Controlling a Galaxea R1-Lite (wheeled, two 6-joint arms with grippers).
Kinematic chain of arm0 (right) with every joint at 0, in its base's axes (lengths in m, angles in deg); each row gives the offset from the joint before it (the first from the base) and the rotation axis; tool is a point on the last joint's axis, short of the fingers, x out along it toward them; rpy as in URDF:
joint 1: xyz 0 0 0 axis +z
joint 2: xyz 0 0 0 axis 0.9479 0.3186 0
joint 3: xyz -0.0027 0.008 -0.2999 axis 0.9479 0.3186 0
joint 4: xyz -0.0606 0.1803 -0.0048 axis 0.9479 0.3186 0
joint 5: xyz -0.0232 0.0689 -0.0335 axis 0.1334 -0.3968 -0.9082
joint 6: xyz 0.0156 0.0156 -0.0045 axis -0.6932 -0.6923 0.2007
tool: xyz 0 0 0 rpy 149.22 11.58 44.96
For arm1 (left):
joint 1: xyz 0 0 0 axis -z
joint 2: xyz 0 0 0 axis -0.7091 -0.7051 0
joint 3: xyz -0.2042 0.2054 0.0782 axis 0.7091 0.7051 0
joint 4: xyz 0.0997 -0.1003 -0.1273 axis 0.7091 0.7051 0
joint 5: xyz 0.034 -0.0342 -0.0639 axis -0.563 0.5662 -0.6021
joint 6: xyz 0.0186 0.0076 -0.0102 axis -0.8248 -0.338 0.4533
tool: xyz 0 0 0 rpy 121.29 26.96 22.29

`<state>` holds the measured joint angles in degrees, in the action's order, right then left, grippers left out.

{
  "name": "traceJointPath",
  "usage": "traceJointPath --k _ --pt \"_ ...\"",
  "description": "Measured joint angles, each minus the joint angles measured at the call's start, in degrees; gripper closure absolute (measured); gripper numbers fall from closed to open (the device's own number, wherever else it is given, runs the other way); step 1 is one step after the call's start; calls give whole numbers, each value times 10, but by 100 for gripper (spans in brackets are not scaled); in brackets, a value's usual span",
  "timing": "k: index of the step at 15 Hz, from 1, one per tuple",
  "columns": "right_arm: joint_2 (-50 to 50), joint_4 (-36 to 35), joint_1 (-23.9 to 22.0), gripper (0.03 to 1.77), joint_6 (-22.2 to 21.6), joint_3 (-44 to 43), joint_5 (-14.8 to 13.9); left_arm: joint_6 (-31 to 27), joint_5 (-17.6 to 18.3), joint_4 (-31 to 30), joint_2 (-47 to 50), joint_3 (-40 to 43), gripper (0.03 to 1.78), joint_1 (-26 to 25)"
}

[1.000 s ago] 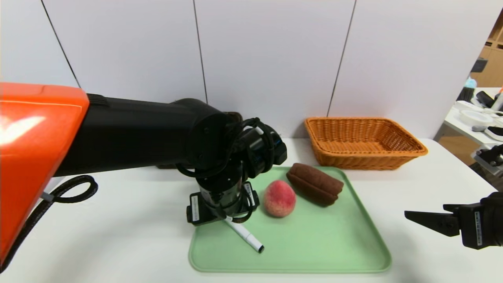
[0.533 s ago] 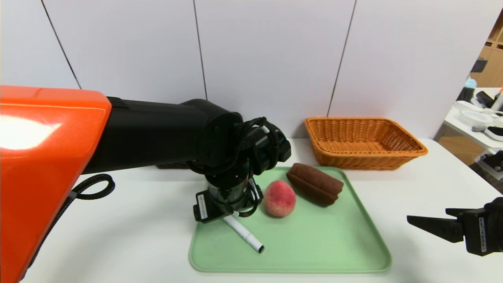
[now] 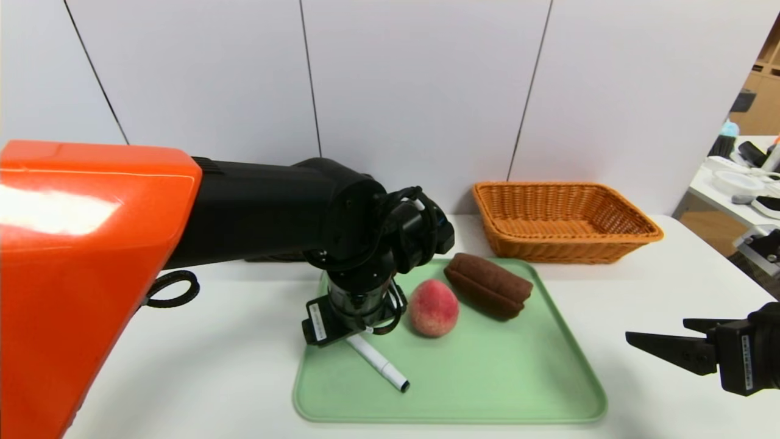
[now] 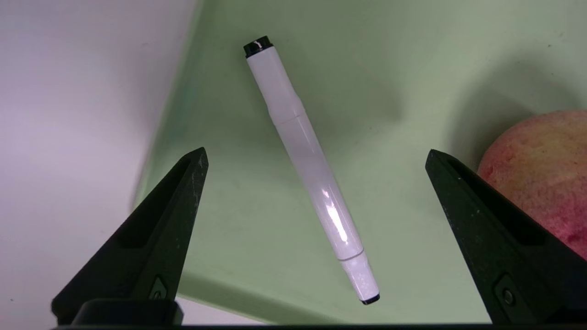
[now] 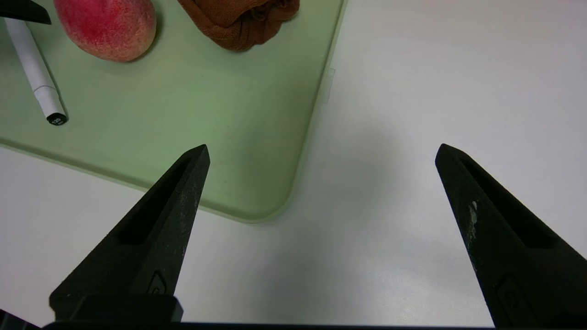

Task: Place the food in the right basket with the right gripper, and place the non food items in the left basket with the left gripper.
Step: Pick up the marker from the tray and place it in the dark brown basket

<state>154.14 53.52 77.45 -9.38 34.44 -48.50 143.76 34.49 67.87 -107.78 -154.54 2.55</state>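
A white marker pen (image 3: 378, 364) (image 4: 312, 174) lies on the green tray (image 3: 487, 372), near its left edge. A pink peach (image 3: 433, 308) and a brown roll (image 3: 487, 285) sit farther back on the tray. My left gripper (image 3: 348, 326) (image 4: 316, 153) hangs just above the pen, pointing down and open, with one finger on each side of the barrel and touching nothing. The peach (image 4: 541, 169) is close beside one finger. My right gripper (image 3: 658, 334) (image 5: 321, 149) is open and empty over the table, right of the tray. The orange right basket (image 3: 567, 250) stands behind the tray. My left arm hides the left basket.
The white table (image 3: 213, 378) runs left and right of the tray. A wall stands close behind the baskets. A second table with clutter (image 3: 740, 183) is off to the far right. My left arm's cable loop (image 3: 173, 288) hangs over the table's left part.
My left arm has reached farther right and brought its gripper closer over the pen. The right gripper has barely shifted. Pen, peach and brown roll have not moved.
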Motion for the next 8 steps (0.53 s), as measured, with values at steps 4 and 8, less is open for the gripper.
traceJointPath --k 4,8 --pt "2 0 1 10 -3 0 0 19 -20 -1 -12 -5 12 0" --pt "3 1 2 10 -3 1 0 31 -21 -1 -15 -5 12 1"
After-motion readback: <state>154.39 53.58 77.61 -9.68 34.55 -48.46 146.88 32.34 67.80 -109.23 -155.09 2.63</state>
